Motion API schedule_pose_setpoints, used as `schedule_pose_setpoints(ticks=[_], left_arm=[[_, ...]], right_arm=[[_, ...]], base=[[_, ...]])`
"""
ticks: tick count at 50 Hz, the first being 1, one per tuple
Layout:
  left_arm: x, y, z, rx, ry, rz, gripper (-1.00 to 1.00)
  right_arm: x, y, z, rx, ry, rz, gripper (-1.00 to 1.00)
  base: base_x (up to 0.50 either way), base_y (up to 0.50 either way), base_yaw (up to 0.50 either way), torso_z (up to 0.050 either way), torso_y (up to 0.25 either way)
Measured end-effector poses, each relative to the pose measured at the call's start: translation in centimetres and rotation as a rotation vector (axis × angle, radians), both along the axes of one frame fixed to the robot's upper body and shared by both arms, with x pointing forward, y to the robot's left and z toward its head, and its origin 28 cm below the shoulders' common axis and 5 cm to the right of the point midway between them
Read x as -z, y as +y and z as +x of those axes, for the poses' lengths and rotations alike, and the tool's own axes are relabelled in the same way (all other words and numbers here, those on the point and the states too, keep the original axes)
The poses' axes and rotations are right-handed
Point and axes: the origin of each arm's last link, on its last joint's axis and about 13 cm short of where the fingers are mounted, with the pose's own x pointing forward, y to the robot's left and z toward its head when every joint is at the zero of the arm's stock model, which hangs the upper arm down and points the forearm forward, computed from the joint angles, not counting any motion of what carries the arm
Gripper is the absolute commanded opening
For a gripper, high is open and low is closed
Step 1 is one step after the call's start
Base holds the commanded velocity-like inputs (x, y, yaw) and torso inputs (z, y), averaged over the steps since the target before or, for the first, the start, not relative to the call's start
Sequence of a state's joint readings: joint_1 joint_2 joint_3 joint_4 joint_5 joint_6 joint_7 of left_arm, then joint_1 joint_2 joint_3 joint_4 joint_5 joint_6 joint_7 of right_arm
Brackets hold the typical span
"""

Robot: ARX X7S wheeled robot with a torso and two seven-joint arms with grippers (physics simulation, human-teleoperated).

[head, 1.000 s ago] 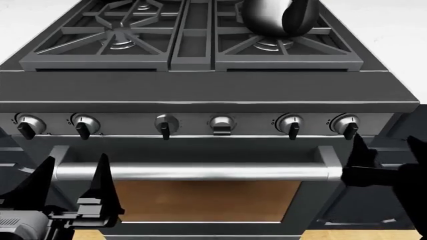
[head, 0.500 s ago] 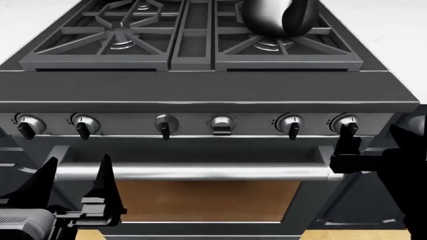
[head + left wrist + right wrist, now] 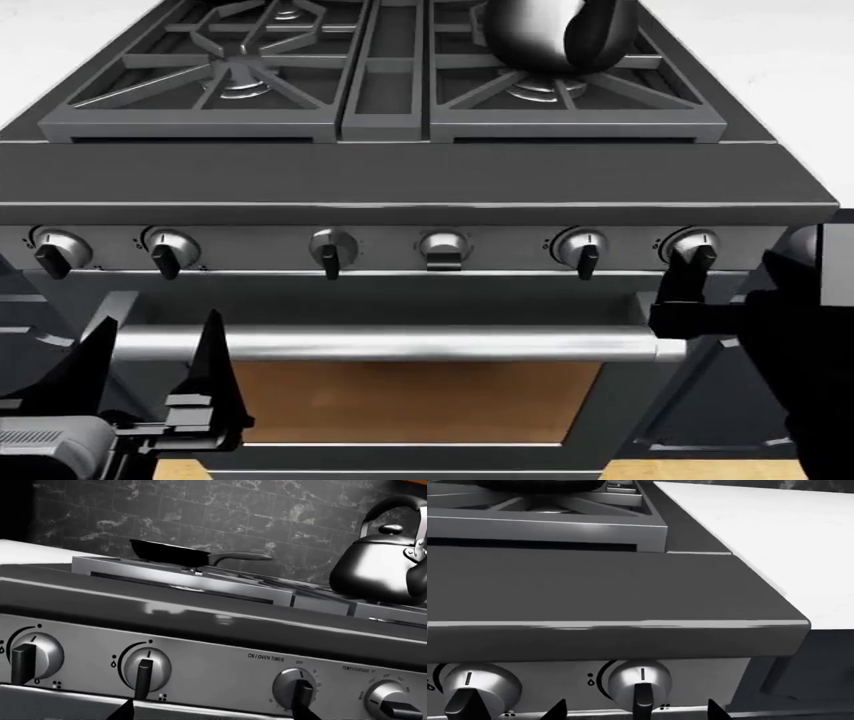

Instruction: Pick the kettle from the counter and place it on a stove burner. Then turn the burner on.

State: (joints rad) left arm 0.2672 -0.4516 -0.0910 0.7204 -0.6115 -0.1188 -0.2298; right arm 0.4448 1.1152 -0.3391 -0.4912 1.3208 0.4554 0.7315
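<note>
The dark-chrome kettle (image 3: 554,35) (image 3: 380,565) stands on the front right stove burner (image 3: 541,88), apart from both grippers. The white counter (image 3: 774,540) (image 3: 801,60) flanks the stove. My right gripper (image 3: 683,290) (image 3: 635,711) is open in front of the rightmost control knob (image 3: 691,250) (image 3: 640,682). In the right wrist view, the knob's black handle lies between the two fingertips, which do not close on it. My left gripper (image 3: 154,350) (image 3: 212,714) hangs open and empty, low before the oven door, below the left knobs.
A flat black pan (image 3: 167,552) sits on a back burner. Several knobs line the front panel, with the oven knob (image 3: 445,250) in the middle. The oven door handle (image 3: 387,343) runs just below them. The front left burner (image 3: 247,85) holds nothing.
My right gripper has moved left and slightly up, closing in on the rightmost knob. The left gripper has barely shifted. The kettle has not moved.
</note>
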Motion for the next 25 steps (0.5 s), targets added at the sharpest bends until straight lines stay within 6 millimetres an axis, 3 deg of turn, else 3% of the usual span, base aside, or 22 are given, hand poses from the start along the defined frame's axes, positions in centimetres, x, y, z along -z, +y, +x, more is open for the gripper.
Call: schedule_pose_setpoints(ticks=[25], left_arm=[[0.20,0.01,0.14,-0.007,0.006,0.003,1.00]], right_arm=[[0.84,-0.24,0.82,0.021,0.035,0.013,1.00]], base=[[0.00,0.00,0.00,0.000,0.000]])
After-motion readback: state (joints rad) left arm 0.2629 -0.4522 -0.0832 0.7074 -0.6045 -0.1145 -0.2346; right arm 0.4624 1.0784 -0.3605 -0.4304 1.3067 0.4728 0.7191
